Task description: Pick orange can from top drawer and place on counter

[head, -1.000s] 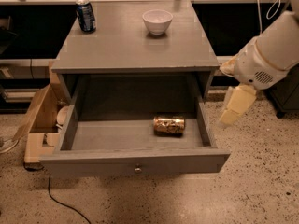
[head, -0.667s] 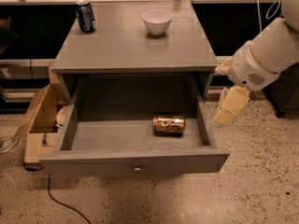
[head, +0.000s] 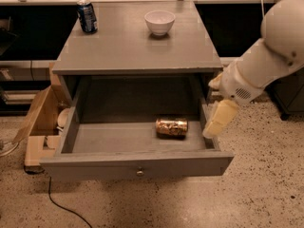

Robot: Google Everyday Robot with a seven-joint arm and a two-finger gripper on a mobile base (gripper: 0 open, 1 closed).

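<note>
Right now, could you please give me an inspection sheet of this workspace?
Surface: grey counter, holding two items.
Job's things: orange can lying on its side in the open top drawer, right of centre.
Clutter: dark blue can at the counter's back left; white bowl at back centre.
Gripper: gripper hangs over the drawer's right wall, apart from the orange can.
Cables: black cable on the floor, front left.
Surroundings: open cardboard box left of the drawer.

White rounded arm; cream-yellow gripper beside the top drawer.
</note>
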